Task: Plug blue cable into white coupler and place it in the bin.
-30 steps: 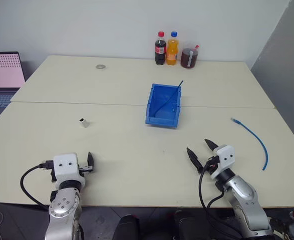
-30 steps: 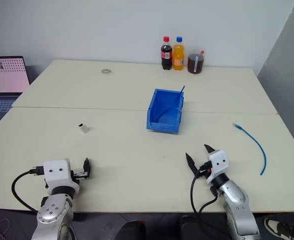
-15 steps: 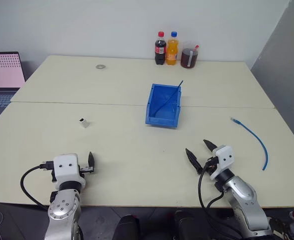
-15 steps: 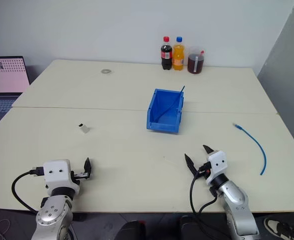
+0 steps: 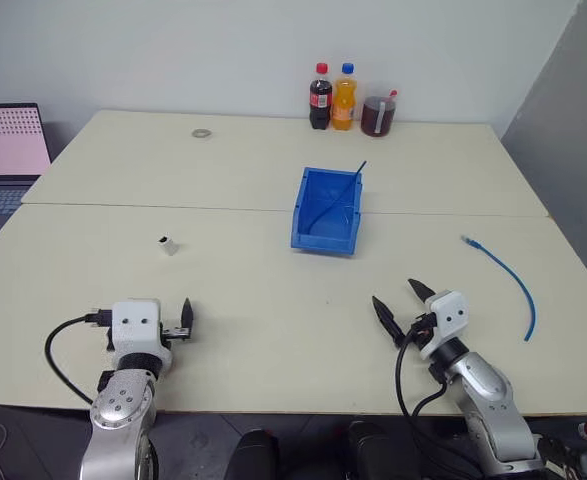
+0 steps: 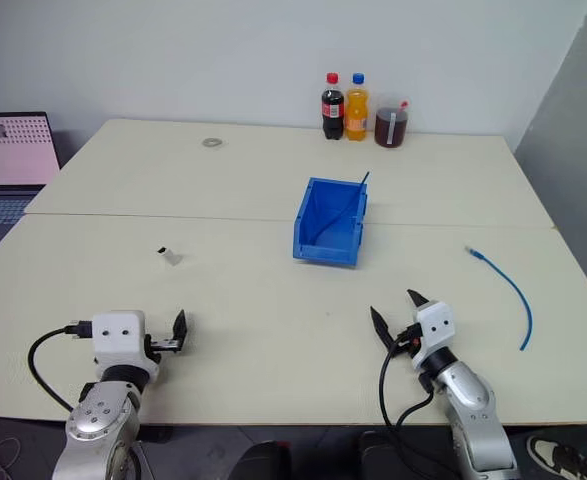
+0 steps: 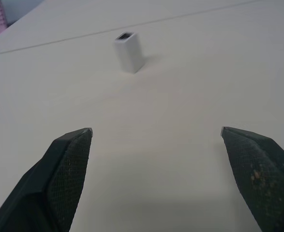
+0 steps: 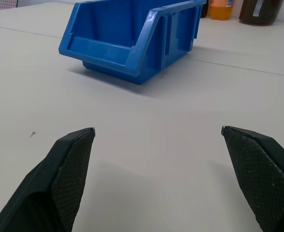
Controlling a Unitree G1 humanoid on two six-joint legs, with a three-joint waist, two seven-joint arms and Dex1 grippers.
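Observation:
The white coupler [image 5: 167, 245] stands on the left half of the table, its dark socket facing up in the left wrist view [image 7: 129, 51]. My left gripper [image 5: 184, 326] is open near the front edge, pointing toward the coupler and well short of it, with nothing between its fingers [image 7: 69, 159]. The light-blue cable [image 5: 503, 270] lies curved at the right side of the table. My right gripper [image 5: 395, 297] is open and empty, left of the cable, facing the blue bin [image 8: 132, 38]. The bin [image 5: 326, 210] sits mid-table.
A darker blue cable [image 5: 348, 185] leans inside the bin. Two bottles [image 5: 331, 97] and a cup of dark drink [image 5: 378, 115] stand at the far edge. A laptop [image 5: 8, 150] is at far left, and a small metal ring [image 5: 202, 132] lies at the back.
My left gripper has shifted slightly to the right and turned a little. The right gripper, coupler, cable and bin have stayed put.

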